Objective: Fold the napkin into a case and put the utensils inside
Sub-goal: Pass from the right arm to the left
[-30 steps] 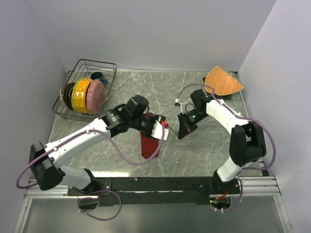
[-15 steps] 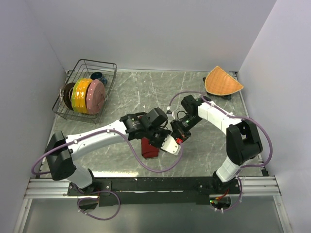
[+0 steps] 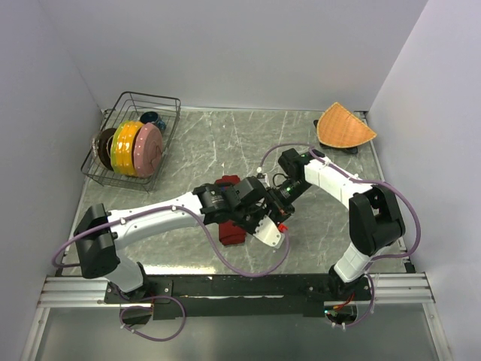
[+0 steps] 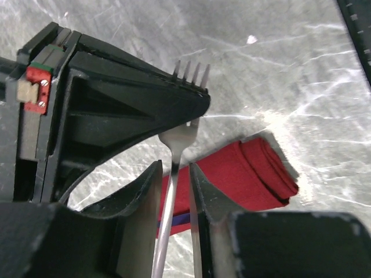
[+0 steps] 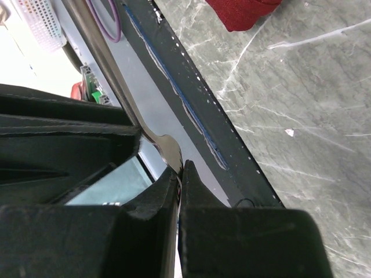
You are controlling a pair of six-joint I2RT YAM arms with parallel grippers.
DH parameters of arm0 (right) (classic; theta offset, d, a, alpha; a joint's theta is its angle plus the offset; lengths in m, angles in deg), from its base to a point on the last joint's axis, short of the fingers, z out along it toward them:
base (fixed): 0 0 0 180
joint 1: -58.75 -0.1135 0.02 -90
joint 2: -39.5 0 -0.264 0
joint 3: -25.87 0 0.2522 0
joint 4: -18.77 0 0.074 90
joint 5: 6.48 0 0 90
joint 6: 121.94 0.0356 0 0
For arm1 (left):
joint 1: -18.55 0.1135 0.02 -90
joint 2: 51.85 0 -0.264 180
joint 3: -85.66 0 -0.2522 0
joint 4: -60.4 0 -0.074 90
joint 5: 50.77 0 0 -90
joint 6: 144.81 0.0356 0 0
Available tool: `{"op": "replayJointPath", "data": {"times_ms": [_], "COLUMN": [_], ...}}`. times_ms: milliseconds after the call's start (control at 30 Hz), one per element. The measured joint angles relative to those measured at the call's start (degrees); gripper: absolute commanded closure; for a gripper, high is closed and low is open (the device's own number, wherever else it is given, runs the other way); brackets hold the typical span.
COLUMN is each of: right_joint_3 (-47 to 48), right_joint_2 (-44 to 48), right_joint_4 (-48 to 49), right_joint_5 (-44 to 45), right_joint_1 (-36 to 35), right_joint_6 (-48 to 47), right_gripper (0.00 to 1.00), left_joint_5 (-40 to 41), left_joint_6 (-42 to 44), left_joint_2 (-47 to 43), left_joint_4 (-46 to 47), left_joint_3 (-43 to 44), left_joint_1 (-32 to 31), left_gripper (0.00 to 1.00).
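Where the fingers meet: a fork [image 4: 174, 145], slim and silver, is held off the table between both grippers; its four tines [image 4: 190, 72] point up in the left wrist view.
Right gripper [image 5: 178, 168]: closed tight on the fork near the tine end. In the left wrist view its black body hides the lower part of the tines.
Left gripper [image 4: 174, 166]: narrowly parted, with one finger [image 4: 145, 197] on each side of the fork handle. Red cloth shows through the gap on one side. Whether the other finger touches the handle cannot be told.
Knife [image 4: 179, 218]: a thin blue-purple strip crossing the red cloth, seen between the left fingers and behind the fork handle. Whether it lies on the cloth or inside it cannot be told.
Napkin [image 4: 249, 171]: dark red, plain and soft, folded into a thick bundle whose rolled layers show at one end. It lies on the table below the grippers. In the top view it sits near the front edge, partly under the left arm.
Table [image 3: 188, 143]: grey, marbled with pale streaks.
Rack [image 3: 161, 101]: dark wire, at the back left.
Plates [image 3: 131, 147]: they stand on edge in the rack, coloured yellow-orange, pink and dark.
Mat [image 3: 346, 126]: orange and woven, in the back right corner, well apart from the napkin.
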Motion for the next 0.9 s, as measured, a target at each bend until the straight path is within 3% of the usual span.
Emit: {"op": "replayJointPath", "data": {"times_ms": [167,300,433,500,533,633,667,700,767,900], "right_joint_3": [0.0,0.0,0.0,0.0,0.0,0.81,1.64,2.86,5.42,11.98], "right_joint_2": [0.0,0.0,0.0,0.0,0.0,-0.13,-0.24,-0.35,-0.44,-0.44], "right_joint_4": [-0.02,-0.02,-0.04,-0.13,-0.13,-0.55,-0.61,-0.96,-0.96,2.12], "right_joint_5": [0.15,0.57,0.79,1.01,1.09,1.73,2.23,3.34,4.09,4.46], "right_joint_1": [-0.07,-0.11,-0.17,-0.17,-0.17,-0.22,-0.09,0.33,2.69,14.43], "right_joint_6": [0.44,0.61,0.76,0.87,0.94,1.53,1.53,1.07,1.51,3.96], "right_gripper": [1.0,1.0,1.0,0.86,0.66,0.28,0.26,0.01,0.0,0.0], "left_joint_5": [4.22,5.95,6.88,7.3,7.5,7.91,7.91,7.78,7.19,4.44], "left_joint_6": [-0.11,-0.09,0.55,1.27,1.53,0.9,0.04,-1.55,-5.92,-20.06], "left_joint_2": [1.92,3.19,3.26,3.32,3.37,3.52,3.52,3.52,3.48,3.58], "left_joint_4": [1.18,1.51,1.75,1.46,1.38,1.33,1.25,1.01,0.85,1.18], "left_joint_3": [-0.2,-0.31,-0.33,-0.35,-0.35,-0.35,-0.35,-0.35,-0.33,2.86], "left_joint_1": [-1.38,-1.9,-2.32,-2.67,-2.8,-2.86,-2.45,-2.03,-0.04,9.25], "left_gripper": [0.73,0.8,0.99,0.99,0.99,0.99,0.99,0.99,0.99,0.99]}}
